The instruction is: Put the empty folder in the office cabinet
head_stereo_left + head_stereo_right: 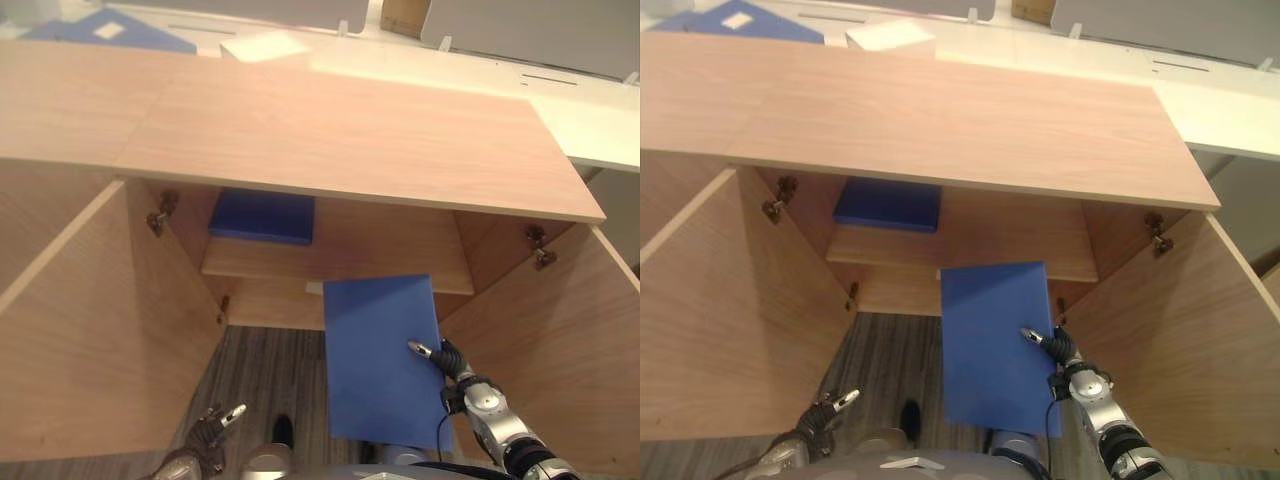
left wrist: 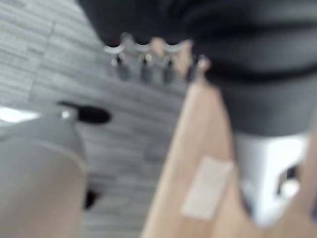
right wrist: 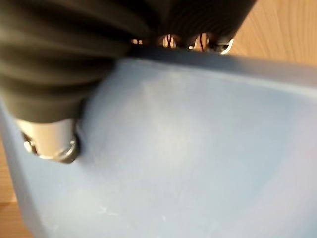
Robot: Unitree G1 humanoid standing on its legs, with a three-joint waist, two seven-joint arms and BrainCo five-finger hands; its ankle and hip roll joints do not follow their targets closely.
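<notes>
We hold the blue folder (image 1: 380,360) in our right hand (image 1: 455,368), thumb on its top face and fingers curled round its right edge, in front of the open cabinet (image 1: 340,140). Its long axis points into the opening, far end just short of the inner shelf (image 1: 400,255), where a second blue folder (image 1: 262,215) lies at the back left. Our left hand (image 1: 215,425) hangs low by the left door (image 1: 90,330), fingers loosely apart, empty; the right hand is clearly the nearer one for pushing forward.
</notes>
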